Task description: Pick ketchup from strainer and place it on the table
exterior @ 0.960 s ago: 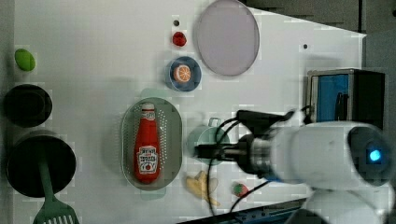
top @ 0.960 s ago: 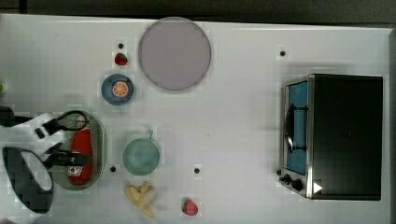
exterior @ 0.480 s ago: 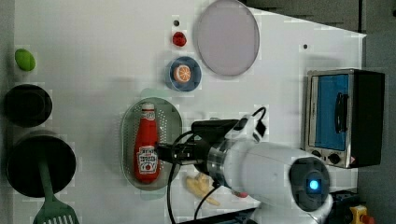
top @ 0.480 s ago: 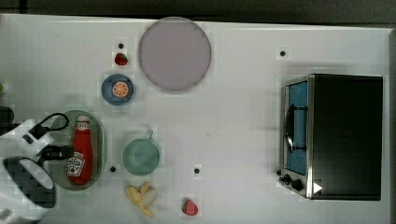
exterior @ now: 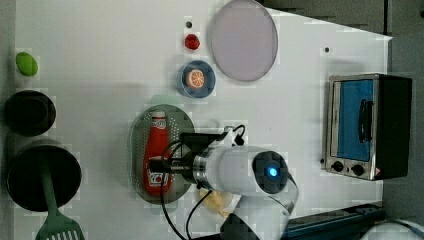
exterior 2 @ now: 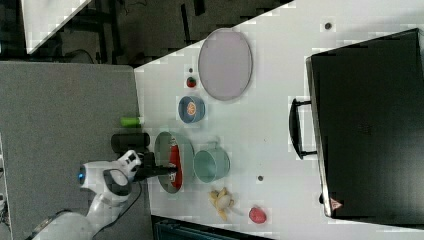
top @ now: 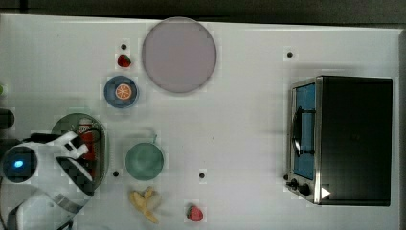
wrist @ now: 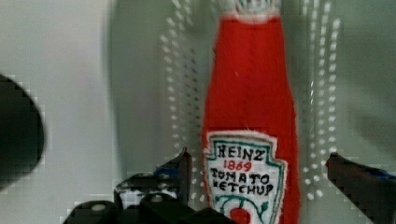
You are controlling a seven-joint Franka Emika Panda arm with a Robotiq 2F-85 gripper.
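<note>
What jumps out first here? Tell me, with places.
The red ketchup bottle lies flat in the pale green strainer, with the gripper right over it, jaws open on either side of its label. In the top view, a black toaster oven stands at the right and a lilac plate lies near the far edge.

Lighting's bright and even, so the white tabletop [top: 249, 143] looks nearly washed out, with just soft shadows beside the toaster oven [top: 342, 140]. Everything's blocky and smeary with compression. The wrist view's ketchup [wrist: 250, 121] is soft-edged, label still readable.
</note>
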